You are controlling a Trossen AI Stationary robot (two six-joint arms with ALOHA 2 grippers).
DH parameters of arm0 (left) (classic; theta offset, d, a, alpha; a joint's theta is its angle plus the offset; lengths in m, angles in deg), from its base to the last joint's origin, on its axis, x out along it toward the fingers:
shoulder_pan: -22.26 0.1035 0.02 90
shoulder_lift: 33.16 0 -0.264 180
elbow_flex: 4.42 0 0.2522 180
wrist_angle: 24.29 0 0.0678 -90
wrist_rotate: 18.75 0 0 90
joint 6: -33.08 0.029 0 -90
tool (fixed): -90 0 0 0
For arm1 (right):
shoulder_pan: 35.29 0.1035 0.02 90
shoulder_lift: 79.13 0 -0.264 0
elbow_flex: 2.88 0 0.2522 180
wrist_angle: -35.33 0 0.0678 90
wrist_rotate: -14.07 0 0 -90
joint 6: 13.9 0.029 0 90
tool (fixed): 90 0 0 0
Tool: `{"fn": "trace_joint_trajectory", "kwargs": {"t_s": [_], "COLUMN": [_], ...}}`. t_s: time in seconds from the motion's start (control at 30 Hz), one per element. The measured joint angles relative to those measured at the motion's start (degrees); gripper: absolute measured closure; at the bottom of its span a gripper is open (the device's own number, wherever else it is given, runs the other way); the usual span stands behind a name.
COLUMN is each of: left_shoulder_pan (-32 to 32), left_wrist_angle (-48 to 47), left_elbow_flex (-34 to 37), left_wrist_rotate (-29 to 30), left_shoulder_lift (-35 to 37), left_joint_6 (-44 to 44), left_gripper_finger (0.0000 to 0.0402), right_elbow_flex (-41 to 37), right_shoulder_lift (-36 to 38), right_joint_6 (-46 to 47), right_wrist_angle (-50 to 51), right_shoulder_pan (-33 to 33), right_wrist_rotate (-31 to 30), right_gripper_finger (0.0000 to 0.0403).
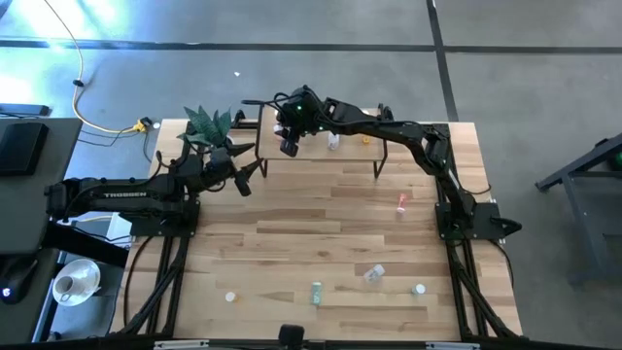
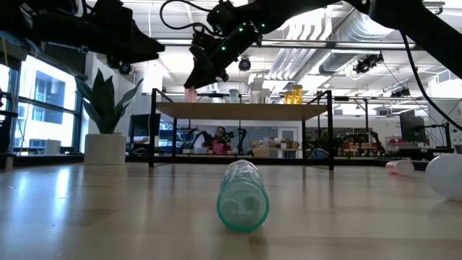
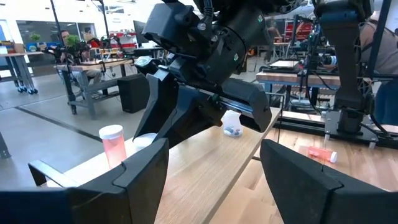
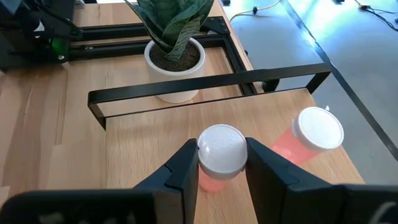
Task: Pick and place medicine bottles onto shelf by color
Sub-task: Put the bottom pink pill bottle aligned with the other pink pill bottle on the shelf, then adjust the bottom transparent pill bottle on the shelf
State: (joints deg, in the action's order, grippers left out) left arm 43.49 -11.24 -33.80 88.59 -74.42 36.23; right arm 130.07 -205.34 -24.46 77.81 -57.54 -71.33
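The shelf (image 1: pixel 321 154) stands at the table's far side. My right gripper (image 4: pixel 222 163) is over the shelf's left end (image 1: pixel 289 146), shut on a pink-red bottle with a white cap (image 4: pixel 221 149). A second pink-red bottle (image 4: pixel 314 134) stands upright on the shelf close beside it. A clear bottle (image 1: pixel 333 141) and an orange bottle (image 1: pixel 365 139) stand farther right on the shelf. My left gripper (image 1: pixel 255 177) is open and empty, just left of the shelf's front, and faces it (image 3: pixel 214 168). My right gripper pinches the pink-red bottle by the two sides of its white cap (image 4: pixel 205 163), between its two fingers. The fingers slant down onto it from above. The bottle is upright; whether its base rests on the shelf board I cannot tell.
A potted plant (image 1: pixel 209 126) stands at the far left, next to the shelf's end. Loose bottles lie on the table: a pink one (image 1: pixel 401 202), a clear one (image 1: pixel 374 274), a green one (image 1: pixel 317 292) and white ones (image 1: pixel 419 289) (image 1: pixel 230 297).
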Motion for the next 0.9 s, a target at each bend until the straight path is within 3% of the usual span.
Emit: {"fn": "trace_joint_trajectory", "kwargs": {"t_s": [0.4,0.9], "left_shoulder_pan": [-0.01,-0.02], "left_wrist_angle": [-0.02,-0.17], "left_elbow_flex": [0.0,0.0], "left_wrist_rotate": [0.0,0.0], "left_shoulder_lift": [0.0,0.0], "left_joint_6": [0.0,0.0], "left_gripper_finger": [0.0159,0.0159], "right_elbow_flex": [0.0,0.0], "right_shoulder_lift": [-0.04,7.98], "right_joint_6": [0.01,0.19], "right_wrist_angle": [-0.63,3.73], "right_shoulder_pan": [0.14,0.14], "right_wrist_rotate": [0.02,0.07], "right_gripper_finger": [0.0244,0.0241]}}
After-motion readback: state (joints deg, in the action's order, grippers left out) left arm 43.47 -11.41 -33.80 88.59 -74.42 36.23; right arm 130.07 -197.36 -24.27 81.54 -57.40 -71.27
